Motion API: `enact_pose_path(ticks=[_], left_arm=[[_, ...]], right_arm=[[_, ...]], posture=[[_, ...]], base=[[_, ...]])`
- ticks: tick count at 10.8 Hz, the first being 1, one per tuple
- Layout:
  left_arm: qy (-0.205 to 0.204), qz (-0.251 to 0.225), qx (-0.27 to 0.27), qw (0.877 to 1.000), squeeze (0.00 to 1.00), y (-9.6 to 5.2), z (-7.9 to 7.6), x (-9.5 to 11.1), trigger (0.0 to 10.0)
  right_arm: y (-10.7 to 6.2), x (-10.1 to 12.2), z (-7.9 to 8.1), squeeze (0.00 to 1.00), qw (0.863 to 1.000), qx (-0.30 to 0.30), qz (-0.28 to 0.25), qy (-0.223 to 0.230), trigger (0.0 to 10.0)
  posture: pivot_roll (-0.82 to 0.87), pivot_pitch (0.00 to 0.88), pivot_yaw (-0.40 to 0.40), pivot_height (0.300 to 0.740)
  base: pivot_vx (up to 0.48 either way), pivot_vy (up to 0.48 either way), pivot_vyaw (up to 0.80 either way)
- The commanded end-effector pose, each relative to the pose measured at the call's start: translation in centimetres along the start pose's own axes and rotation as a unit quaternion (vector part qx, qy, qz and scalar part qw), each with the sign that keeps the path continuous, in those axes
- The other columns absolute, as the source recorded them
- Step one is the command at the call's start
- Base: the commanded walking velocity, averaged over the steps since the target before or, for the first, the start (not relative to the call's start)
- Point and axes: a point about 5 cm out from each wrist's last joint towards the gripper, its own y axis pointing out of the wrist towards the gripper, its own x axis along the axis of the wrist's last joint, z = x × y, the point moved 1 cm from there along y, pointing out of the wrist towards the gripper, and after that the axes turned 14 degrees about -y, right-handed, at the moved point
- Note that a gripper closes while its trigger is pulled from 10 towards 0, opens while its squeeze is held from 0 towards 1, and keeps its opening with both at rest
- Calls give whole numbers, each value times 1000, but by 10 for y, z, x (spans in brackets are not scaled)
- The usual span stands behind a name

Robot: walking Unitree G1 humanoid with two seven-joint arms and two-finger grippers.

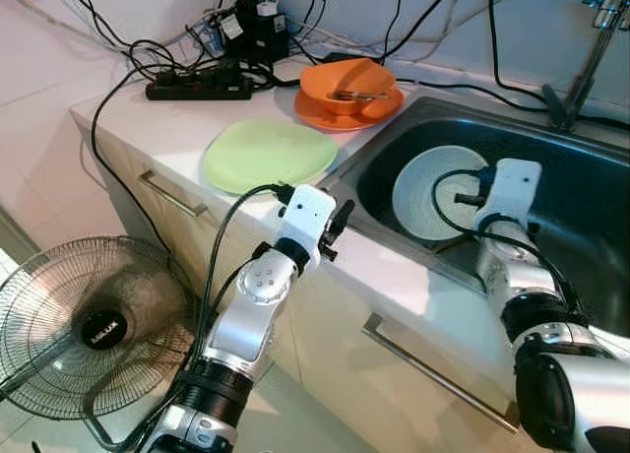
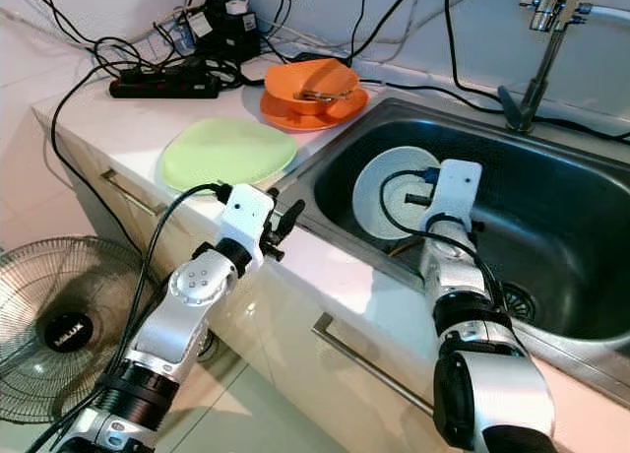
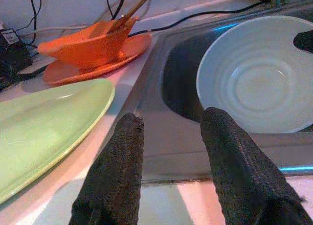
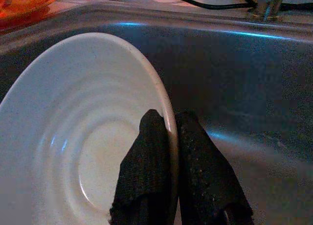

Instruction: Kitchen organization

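One white plate (image 4: 83,132) is leaning tilted inside the sink (image 1: 581,192), its rim pinched by the right end effector (image 4: 171,151); likely rigid, slick, breakable, so rim-gripping at 3 o'clock suits, while the left end effector (image 3: 171,151) is hovering open over the desk (image 1: 167,128) edge.

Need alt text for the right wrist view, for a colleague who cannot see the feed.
The right pincer is shut on the rim of a white plate, one black finger on each side, with the plate tilted up inside the steel sink. A black cable runs along the counter behind the sink.
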Motion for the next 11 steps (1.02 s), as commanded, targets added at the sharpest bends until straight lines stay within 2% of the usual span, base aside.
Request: enact_pose_path(ticks=[1,7,11], left_arm=[[7,-4,5,1000,0,0,2,6,10000],[5,19,-11,1000,0,0,-3,1,10000],[1,25,-23,999,0,0,-8,-1,10000]], right_arm=[[2,11,7,8,1000,14,-19,0,10000],[0,17,24,0,997,61,-38,-34,10000],[-4,25,42,0,990,108,-69,-60,10000]], posture=[[176,0,62,740],[175,0,59,740],[177,0,56,740]], base=[[0,0,0],[0,0,0],[0,0,0]])
